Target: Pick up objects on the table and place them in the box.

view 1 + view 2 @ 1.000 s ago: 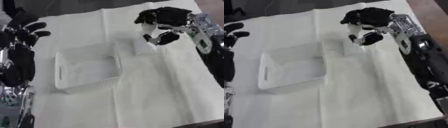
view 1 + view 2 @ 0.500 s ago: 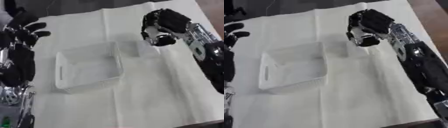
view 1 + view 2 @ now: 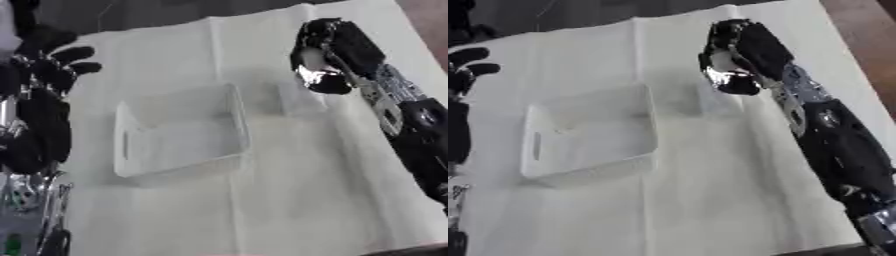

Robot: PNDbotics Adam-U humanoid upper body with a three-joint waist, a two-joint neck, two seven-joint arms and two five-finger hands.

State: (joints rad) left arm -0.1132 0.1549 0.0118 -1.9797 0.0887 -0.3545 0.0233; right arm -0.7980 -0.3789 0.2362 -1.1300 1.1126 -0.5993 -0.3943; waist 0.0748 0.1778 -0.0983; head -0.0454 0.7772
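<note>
Item: pale flat object (image 3: 300, 98) on white cloth (image 3: 306, 175), just right of empty white box (image 3: 179, 131); right hand (image 3: 331, 55) above it, fingers curled, nothing visibly held; lower squarely before pinching; left hand (image 3: 48, 65) idle, spread.

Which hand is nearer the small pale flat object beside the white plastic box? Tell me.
Right. The right hand hovers right over the small pale flat object; the left hand is held up to the left of the white plastic box.
</note>
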